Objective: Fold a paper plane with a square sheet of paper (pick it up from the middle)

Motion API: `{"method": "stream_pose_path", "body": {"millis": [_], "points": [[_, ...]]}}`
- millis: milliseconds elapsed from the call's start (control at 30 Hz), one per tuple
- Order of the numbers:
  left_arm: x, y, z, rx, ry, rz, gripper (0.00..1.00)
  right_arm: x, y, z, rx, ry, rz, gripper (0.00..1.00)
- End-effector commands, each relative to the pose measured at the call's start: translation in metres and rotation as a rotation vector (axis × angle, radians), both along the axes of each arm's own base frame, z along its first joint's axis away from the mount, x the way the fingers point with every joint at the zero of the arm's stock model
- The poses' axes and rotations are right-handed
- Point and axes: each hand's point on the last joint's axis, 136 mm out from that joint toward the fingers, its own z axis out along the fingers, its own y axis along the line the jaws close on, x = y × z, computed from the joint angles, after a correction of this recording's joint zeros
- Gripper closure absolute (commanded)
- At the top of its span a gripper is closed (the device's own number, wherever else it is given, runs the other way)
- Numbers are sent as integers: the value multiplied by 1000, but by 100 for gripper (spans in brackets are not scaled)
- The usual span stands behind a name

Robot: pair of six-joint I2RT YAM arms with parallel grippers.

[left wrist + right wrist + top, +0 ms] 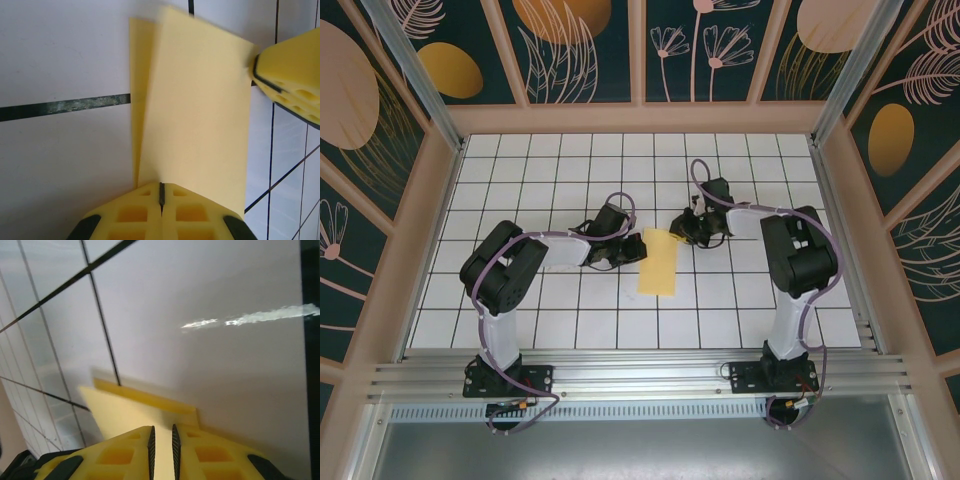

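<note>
**A:** Standing right by the rig. How far along is this plane, do you reckon?

**B:** Early days, I'd say. The square sheet of paper (658, 263) lies about mid-worktop (520, 310), doubled into a tall rectangle, so one fold looks made. There's no nose and no wings yet, so all the diagonal folds are left.

**A:** And the grippers?

**B:** The left gripper (619, 250) is clamped tight on the sheet's left edge, toward its far end. A bit further back, the right gripper (689, 230) is at the far right corner, jaws part open around the paper.

**A:** From above the fold looks tidy enough.

**B:** The left wrist camera disagrees. The sheet (200, 115) fans open there, with a strip of one layer peeking out past the other. It also catches the right gripper (256, 70) at that corner. The right wrist camera sits low, and you get the paper (135, 412) running in between its own pads (125, 455), plus a bright streak (250, 317) on the tile.
</note>
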Motion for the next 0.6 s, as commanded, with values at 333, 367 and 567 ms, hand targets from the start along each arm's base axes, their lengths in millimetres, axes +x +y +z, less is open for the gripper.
{"method": "stream_pose_path", "body": {"millis": [333, 367, 567], "points": [[-31, 27, -47, 149, 121, -4, 100, 19, 6, 30, 40, -56, 0, 80], [-31, 26, -46, 147, 118, -6, 100, 20, 8, 34, 55, -66, 8, 80], [-30, 26, -45, 147, 117, -3, 100, 20, 9, 23, 51, -53, 22, 80]]}}
